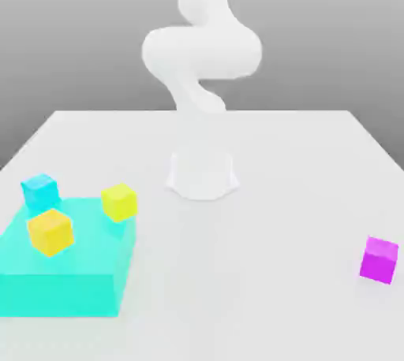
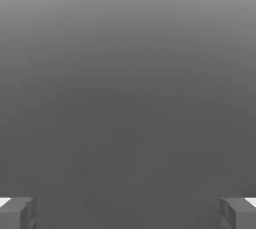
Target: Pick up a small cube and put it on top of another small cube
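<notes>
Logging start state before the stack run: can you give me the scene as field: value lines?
magenta cube: on the table, exterior view's right, alone
cyan cube: exterior view's left, at the far corner of the turquoise block
yellow cubes: two, and, on the block
arm: raised behind the table's middle
gripper: open, nothing between the fingers
stack: not yet started

We see a white table [image 1: 260,273] spanning the lower half of the exterior view. At its lower left lies a big flat turquoise block [image 1: 59,280]. Two yellow cubes sit tilted on the block's top: one [image 1: 50,232] toward its left, the other [image 1: 119,202] at its upper right corner.
</notes>
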`<state>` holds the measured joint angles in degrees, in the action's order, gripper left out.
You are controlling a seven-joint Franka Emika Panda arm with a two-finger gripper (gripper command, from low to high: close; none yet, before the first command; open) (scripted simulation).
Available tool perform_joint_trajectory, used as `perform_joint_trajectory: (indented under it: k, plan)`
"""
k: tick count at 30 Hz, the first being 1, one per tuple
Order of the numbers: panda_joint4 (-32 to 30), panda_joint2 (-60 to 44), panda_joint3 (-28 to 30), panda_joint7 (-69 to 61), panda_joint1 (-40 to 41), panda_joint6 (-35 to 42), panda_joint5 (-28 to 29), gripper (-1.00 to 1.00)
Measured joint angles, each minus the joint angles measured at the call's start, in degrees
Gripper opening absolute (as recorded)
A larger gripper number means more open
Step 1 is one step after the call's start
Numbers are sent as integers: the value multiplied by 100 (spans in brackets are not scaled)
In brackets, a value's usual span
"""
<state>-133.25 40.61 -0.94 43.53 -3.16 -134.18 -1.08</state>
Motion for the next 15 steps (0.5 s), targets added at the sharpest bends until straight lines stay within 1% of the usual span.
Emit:
perform_joint_trajectory:
  k: [9, 15]
  plan:
    - [-535, -1893, -557, -763, -1046, -873, -296, 0]
    - [-887, -3134, -1089, -1073, -1605, -1452, -227, 0]
